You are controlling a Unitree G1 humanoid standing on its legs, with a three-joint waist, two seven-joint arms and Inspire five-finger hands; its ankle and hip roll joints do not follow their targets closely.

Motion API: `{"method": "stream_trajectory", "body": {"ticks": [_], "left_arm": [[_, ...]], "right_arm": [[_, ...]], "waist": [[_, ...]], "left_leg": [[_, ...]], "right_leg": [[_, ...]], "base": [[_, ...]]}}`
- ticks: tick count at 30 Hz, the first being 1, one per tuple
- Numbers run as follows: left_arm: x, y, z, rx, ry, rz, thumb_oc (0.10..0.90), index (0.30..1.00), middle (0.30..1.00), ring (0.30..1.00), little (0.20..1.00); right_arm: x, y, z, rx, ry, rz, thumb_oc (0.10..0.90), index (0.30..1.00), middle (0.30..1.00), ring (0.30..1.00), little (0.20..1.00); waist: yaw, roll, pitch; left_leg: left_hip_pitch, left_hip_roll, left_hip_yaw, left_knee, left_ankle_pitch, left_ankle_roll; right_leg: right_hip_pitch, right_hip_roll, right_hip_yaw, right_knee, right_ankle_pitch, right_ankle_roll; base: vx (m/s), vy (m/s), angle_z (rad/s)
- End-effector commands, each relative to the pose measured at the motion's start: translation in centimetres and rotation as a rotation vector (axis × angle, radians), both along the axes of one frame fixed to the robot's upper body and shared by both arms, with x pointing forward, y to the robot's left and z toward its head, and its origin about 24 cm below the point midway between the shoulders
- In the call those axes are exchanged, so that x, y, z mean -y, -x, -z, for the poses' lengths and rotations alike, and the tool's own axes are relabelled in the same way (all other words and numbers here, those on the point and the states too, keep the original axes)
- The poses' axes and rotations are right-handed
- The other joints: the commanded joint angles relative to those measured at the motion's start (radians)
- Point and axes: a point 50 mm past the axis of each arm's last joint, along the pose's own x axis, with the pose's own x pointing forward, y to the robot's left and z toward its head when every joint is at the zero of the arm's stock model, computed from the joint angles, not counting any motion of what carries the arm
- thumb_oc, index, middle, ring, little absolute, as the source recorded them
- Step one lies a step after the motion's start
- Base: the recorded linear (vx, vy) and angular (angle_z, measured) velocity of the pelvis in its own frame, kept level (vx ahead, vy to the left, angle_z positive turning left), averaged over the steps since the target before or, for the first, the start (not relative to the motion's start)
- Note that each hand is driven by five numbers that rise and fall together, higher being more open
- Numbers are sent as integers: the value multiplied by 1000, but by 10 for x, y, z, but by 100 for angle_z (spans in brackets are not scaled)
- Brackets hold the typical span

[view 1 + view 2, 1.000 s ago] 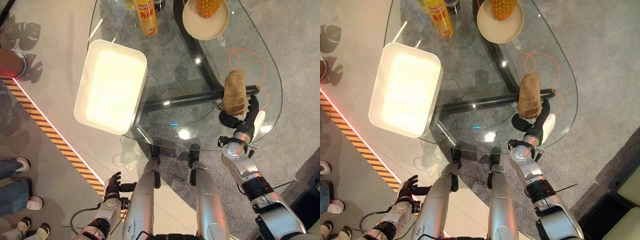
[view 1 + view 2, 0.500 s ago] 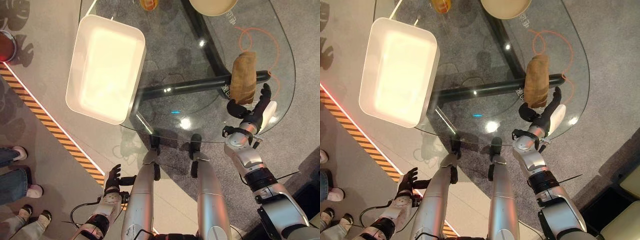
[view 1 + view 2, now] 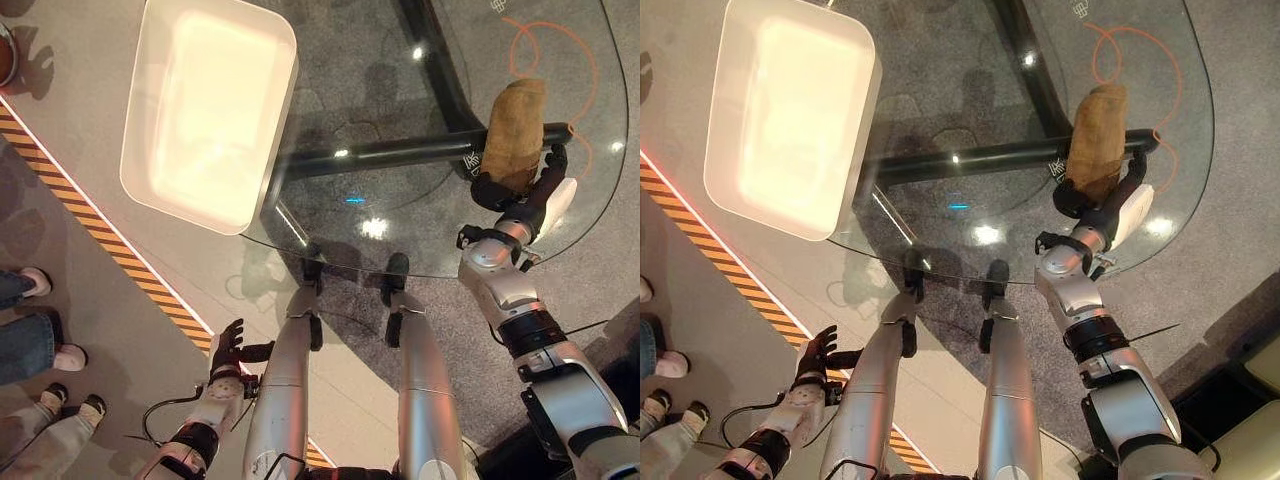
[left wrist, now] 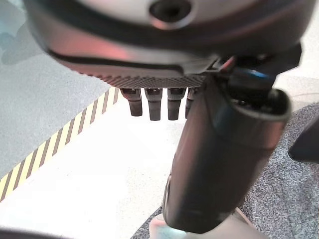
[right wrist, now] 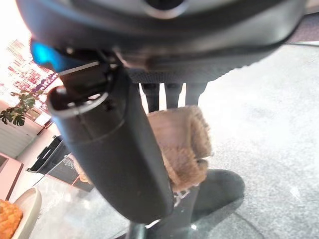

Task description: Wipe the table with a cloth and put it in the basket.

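Currently, the right hand (image 3: 520, 195) is resting at the near end of the cloth (image 3: 514, 132), which is lying rolled on the right side of the glass counter (image 3: 420, 230), over the dark bar of its frame. Seen from the right wrist, the fingers (image 5: 167, 94) are reaching straight over the cloth (image 5: 182, 142) with the thumb alongside; the cloth sits between them, so the hand is open around the cloth, about to grip it. The left hand (image 3: 226, 352) is hanging low beside the robot, well apart from the counter, its fingers straight and holding nothing. The basket (image 3: 150, 110), a white tray, is sitting at the counter's far left edge, well apart from the cloth.

Judging from this, picking up the cloth for the basket is probably the step in hand. Risks: straight fingers pressing a rolled cloth may let it roll or slip out from under them on smooth glass; since the cloth is near the right edge, a push that way could drop it. The long carry to the basket calls for a firm grasp first.
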Motion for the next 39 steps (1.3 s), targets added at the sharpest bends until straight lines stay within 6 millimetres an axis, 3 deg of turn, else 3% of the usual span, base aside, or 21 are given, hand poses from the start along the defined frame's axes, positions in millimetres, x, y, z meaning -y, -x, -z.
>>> {"method": "stream_trajectory", "body": {"ticks": [1,8,9,11,14,28,34,39], "left_arm": [[31,22,20,-83,52,15,800,900,900,900,900],[30,19,17,-66,54,17,800,900,900,900,900],[30,18,16,-63,55,19,800,900,900,900,900],[30,17,16,-61,55,21,800,900,900,900,900],[31,17,16,-60,54,27,800,900,900,900,900],[32,16,15,-37,62,42,800,900,900,900,900],[33,17,15,-35,64,32,800,900,900,900,900],[34,19,16,-36,61,27,800,900,900,900,900]], "right_arm": [[29,11,-46,191,55,94,800,900,900,900,900],[31,3,-48,145,21,100,800,900,900,900,900],[33,2,-48,133,17,106,622,747,747,747,722],[36,0,-46,107,11,115,440,592,592,592,540],[38,-2,-40,58,4,126,103,302,302,302,203],[44,-5,3,-127,-43,114,100,300,300,300,200],[38,-3,-2,-68,-7,107,100,300,300,300,200],[26,1,-22,36,112,102,100,300,300,300,200]], "waist": [[-11,28,-10],[-1,36,-10],[0,39,-10],[2,41,-10],[6,44,-10],[9,48,-10],[6,46,-10],[4,39,-10]], "left_leg": [[-56,-88,-26,175,-150,17],[-88,-87,-31,178,-146,14],[-95,-87,-32,181,-148,14],[-105,-89,-36,182,-146,13],[-113,-92,-40,180,-144,13],[-120,-97,-40,173,-139,11],[-119,-97,-40,174,-142,10],[-117,-98,-41,174,-146,13]], "right_leg": [[-11,46,-82,-144,127,-7],[-45,44,-85,-135,129,-7],[-52,44,-84,-133,130,-7],[-62,45,-84,-131,131,-7],[-69,44,-86,-133,133,-6],[-73,44,-89,-141,136,-4],[-73,43,-85,-140,136,1],[-73,43,-86,-135,134,4]], "base": [[8,12,5],[1,1,0],[0,0,0],[0,0,0],[7,-6,4],[1,-1,1],[0,0,0],[0,0,0]]}}
